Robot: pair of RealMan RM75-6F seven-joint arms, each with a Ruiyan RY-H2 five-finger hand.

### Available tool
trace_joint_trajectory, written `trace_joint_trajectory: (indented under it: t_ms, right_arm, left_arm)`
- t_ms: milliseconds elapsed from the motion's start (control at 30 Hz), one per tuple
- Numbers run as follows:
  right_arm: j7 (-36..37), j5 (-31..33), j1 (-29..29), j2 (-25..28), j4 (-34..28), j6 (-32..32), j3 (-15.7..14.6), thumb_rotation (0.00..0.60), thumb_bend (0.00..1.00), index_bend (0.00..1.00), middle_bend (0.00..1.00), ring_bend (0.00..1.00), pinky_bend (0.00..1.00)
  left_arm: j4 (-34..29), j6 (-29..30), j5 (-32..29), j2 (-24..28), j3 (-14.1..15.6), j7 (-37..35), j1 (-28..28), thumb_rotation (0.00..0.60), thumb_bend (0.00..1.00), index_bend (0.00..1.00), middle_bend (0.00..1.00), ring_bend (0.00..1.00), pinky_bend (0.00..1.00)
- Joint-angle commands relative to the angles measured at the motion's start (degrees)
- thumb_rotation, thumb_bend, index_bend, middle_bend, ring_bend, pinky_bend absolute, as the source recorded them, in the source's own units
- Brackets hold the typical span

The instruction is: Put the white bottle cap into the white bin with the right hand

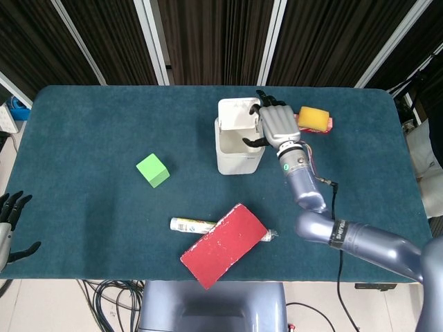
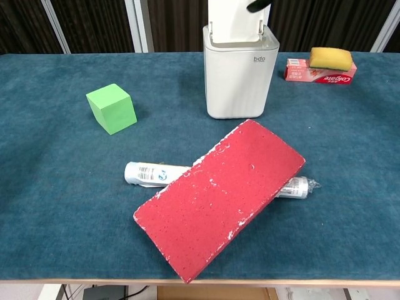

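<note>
The white bin (image 1: 237,153) stands mid-table with its lid up; the chest view shows it as a white box (image 2: 240,75). My right hand (image 1: 277,126) hovers over the bin's right rim, back of the hand up, its fingers apart above the opening. No white bottle cap shows in either view. A dark fingertip (image 2: 258,5) of that hand pokes in at the top of the chest view. My left hand (image 1: 10,225) rests off the table's near left corner, fingers spread and empty.
A green cube (image 1: 153,170) sits left of the bin. A red block (image 1: 223,244) lies across a white tube (image 1: 192,225) near the front edge. A yellow sponge (image 1: 313,118) lies on a toothpaste box (image 2: 320,71) right of the bin.
</note>
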Motion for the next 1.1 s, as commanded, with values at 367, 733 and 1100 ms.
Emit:
trace_joint_trajectory:
  t_ms: [367, 733, 1100]
  right_arm:
    - [15.82, -18.46, -23.67, 22.64, -23.43, 13.67, -3.32, 0.6, 0.11, 0.26, 0.12, 0.14, 0.23]
    - [29.26, -54.64, -48.22, 20.83, -14.6, 35.16, -22.61, 0.6, 0.13, 0.19, 0.12, 0.14, 0.23]
    - [29.82, -61.89, -56.48, 11.4, -3.86, 41.18, -28.64, 0.6, 0.13, 0.19, 0.11, 0.14, 0.23]
  left_arm:
    - [0.03, 0.36, -0.64, -0.6, -0.4, 1.29, 0.02, 0.6, 0.17, 0.17, 0.13, 0.05, 0.05]
    - [0.6, 0.91, -1.33, -1.73, -0.99, 2.72, -0.03, 0.6, 0.17, 0.15, 0.14, 0.02, 0.05]
    - [1.67, 1.01, -1.17, -2.49, -1.22, 2.64, -0.25, 0.6, 0.17, 0.15, 0.14, 0.01, 0.04]
